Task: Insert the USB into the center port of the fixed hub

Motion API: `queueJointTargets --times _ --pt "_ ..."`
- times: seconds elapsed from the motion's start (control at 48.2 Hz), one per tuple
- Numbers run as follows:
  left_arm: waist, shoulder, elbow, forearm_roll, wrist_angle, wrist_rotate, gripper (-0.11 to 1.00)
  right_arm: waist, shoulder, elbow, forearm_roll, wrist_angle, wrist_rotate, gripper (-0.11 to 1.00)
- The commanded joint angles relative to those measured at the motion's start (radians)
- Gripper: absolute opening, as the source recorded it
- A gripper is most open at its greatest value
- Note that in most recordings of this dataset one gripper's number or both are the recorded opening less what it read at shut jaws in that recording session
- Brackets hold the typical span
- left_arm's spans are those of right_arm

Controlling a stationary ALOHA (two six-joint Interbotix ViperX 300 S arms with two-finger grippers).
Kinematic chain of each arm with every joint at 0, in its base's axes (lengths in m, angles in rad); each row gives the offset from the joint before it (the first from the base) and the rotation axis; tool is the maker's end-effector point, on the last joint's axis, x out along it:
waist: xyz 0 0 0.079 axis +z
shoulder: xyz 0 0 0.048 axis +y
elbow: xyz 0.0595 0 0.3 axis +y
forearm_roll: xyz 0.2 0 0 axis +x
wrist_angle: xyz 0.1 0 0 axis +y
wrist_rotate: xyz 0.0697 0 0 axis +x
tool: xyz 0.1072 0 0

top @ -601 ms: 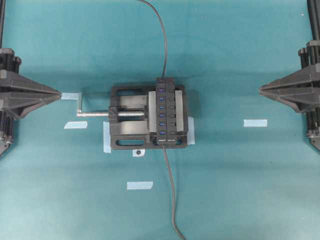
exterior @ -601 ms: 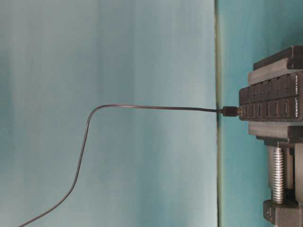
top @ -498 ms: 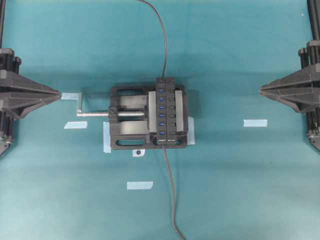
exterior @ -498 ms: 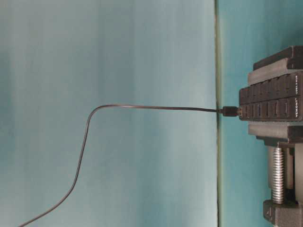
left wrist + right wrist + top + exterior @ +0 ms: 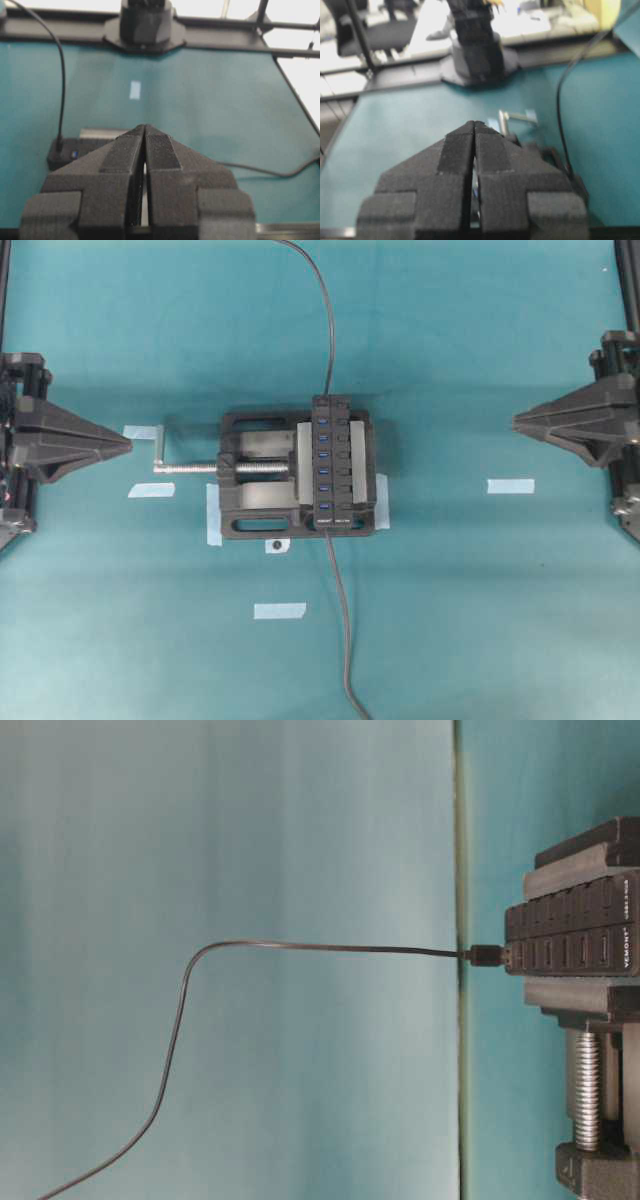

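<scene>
Overhead: fixed hub (image 5: 333, 465) between distant claws.

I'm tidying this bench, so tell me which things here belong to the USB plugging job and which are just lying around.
Job: fixed hub, vise holding the hub, center port, cable, shut left gripper, shut right gripper.
Lying about: blue tape strips.

The vise (image 5: 296, 476) sits mid-table (image 5: 480, 620), its crank (image 5: 165, 450) pointing left. The hub (image 5: 334, 462) is clamped in the vise's right side, running front to back. One cable (image 5: 327, 330) leaves the hub's far end, another (image 5: 342, 630) its near end. Grippers lie at the left (image 5: 128, 446) and right (image 5: 516, 421) edges, well apart from the vise.
</scene>
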Motion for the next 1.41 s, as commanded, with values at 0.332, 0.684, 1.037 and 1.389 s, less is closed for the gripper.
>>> queueJointTargets --times 0.332,0.684,1.037,1.389 --pt "-0.002 -0.005 -0.038 0.002 0.049 0.0 0.0 -0.098 0.107 -0.164 -0.037 0.35 0.006 0.02" --pt "0.0 0.0 -0.041 0.002 0.057 0.0 0.0 -0.124 0.278 -0.267 -0.055 0.414 0.003 0.02" --pt "-0.002 0.002 -0.041 0.002 0.061 -0.002 0.0 -0.175 0.419 -0.347 -0.11 0.465 -0.005 0.02" --pt "0.0 -0.002 -0.043 0.002 0.1 -0.002 0.0 -0.173 0.586 -0.457 -0.19 0.555 -0.037 0.02"
